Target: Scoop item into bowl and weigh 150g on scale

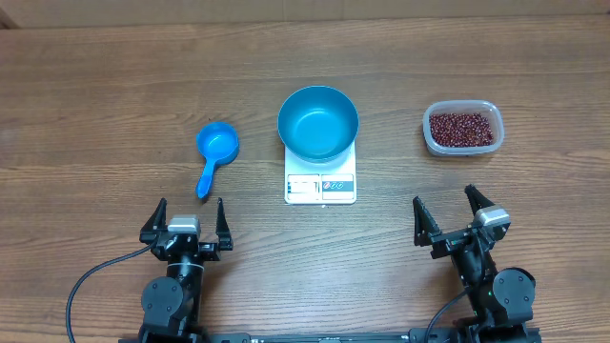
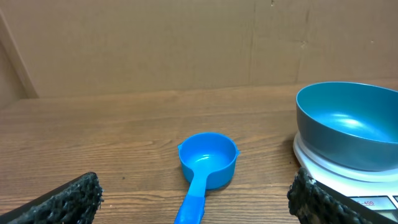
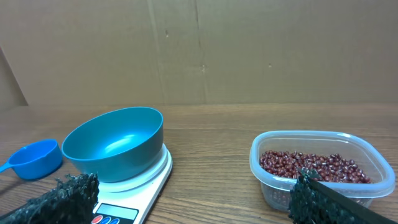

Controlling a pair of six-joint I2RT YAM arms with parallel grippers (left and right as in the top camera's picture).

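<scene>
With left gripper and right gripper both standing open and empty, the loose, light, spill-prone beans are lying in the far-right tub, probably calling for a grip on the handle of the rigid scoop.

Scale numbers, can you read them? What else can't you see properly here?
scale display: too small overhead; cut by the bottom edge in both wrist views.
scoop handle end: cut by the left wrist view's bottom edge.
bowl: right side cut off in left wrist view.
beans: some hidden behind a gripper finger in right wrist view.
</scene>
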